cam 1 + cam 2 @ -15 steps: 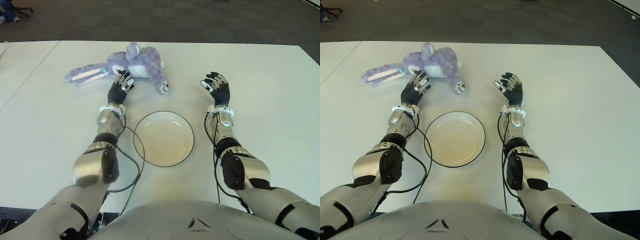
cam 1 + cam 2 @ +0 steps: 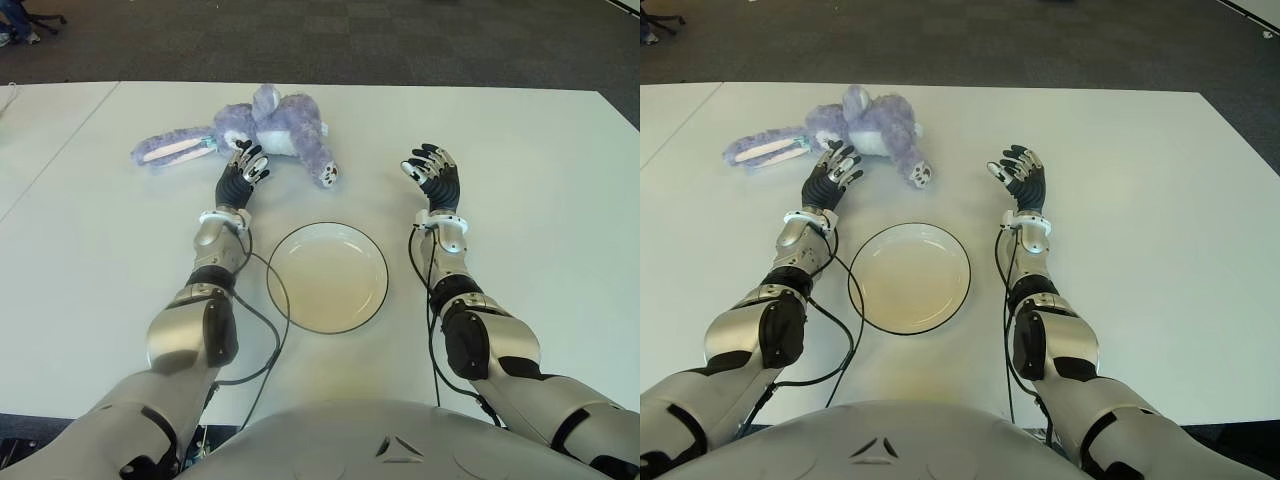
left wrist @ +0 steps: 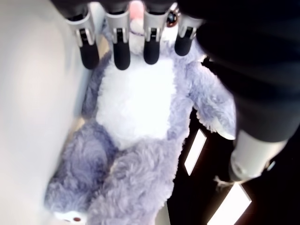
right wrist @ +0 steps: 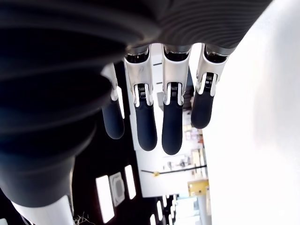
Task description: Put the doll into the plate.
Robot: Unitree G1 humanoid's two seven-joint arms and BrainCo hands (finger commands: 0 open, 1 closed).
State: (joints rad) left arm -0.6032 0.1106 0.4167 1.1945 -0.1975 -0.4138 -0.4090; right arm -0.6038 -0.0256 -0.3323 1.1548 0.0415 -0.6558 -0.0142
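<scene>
Left robot hand [image 2: 243,170], fingers spread and grasping nothing, is hovering just short of the doll [image 2: 262,133], unchanged from half a second ago, so the grasp is not yet begun; the plate [image 2: 327,277] is lying nearer the robot on the counter [image 2: 540,180]; right robot hand [image 2: 432,172], released, is idling well to the doll's right.

Purple plush bunny doll [image 2: 270,128] lies on its side beyond empty white plate [image 2: 327,276], apart.

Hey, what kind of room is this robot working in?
Probably an office or lab test space: a wide white table on dark carpet, with chair wheels at the far left edge. On the table lie only a plush doll and an empty plate.
</scene>
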